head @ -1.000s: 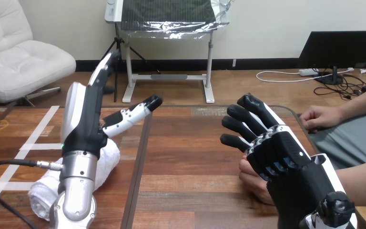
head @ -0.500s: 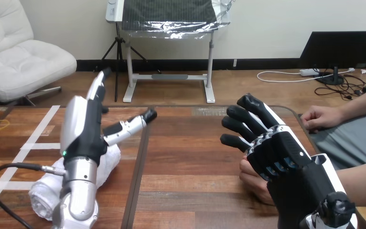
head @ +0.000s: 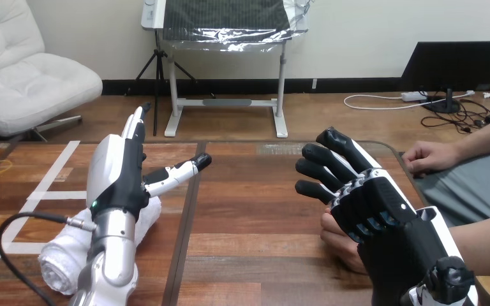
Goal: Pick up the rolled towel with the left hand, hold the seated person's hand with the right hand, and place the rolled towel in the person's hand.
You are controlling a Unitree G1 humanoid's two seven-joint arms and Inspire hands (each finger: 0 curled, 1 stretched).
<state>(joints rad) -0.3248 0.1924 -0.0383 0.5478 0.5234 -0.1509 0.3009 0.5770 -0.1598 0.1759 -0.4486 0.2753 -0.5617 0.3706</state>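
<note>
- Right hand (head: 383, 223), well right of the towel (head: 60, 261), covers the person's hand (head: 339, 242), fingers spread, no grip visible.
- Left hand (head: 124, 182) hangs over the towel's far end, fingers straight, empty.
- Pick-up pending: lower it, close round the towel.

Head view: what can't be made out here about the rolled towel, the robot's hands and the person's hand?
All in the head view:
- Rolled towel: its far part lies behind the left hand and left forearm; contact between them cannot be told.
- Person's hand under the right hand: mostly covered by it; palm up or down, and whether they touch, unclear.
- Right arm past the wrist: cut off by the bottom edge.
</note>
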